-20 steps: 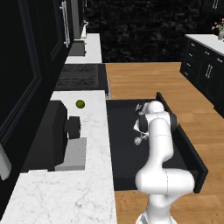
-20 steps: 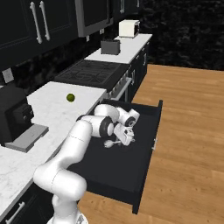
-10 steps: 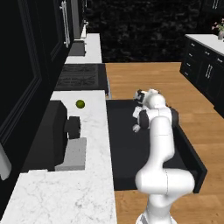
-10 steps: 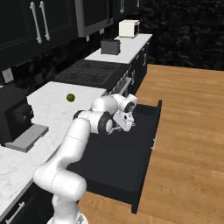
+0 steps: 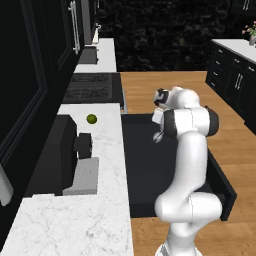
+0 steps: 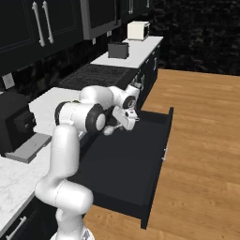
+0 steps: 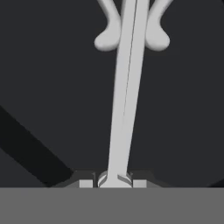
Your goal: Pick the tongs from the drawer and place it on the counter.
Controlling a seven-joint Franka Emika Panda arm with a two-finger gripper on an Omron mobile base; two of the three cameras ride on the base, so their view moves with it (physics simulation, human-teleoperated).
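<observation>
The tongs (image 7: 124, 87) are a slender silver utensil running straight up the hand view from between my fingertips, with two curled ends at the top. My gripper (image 7: 114, 181) is shut on their handle. In the left base view the gripper (image 5: 159, 118) hangs over the far part of the open black drawer (image 5: 145, 172), with the tongs (image 5: 158, 136) dangling below it, clear of the floor. The right base view shows the gripper (image 6: 129, 117) and tongs (image 6: 109, 131) above the drawer (image 6: 126, 164), close to the edge of the white marble counter (image 5: 107, 137).
A small green ball (image 5: 91, 119) lies on the counter near the black coffee machine (image 5: 60, 152). The black grated stovetop (image 5: 92, 87) lies beyond it. Farther along stand a toaster (image 6: 118, 49) and a microwave (image 6: 138, 30). Wooden floor lies right of the drawer.
My gripper has risen from the drawer floor with the tongs in it and shifted toward the drawer's far end. The base has not moved.
</observation>
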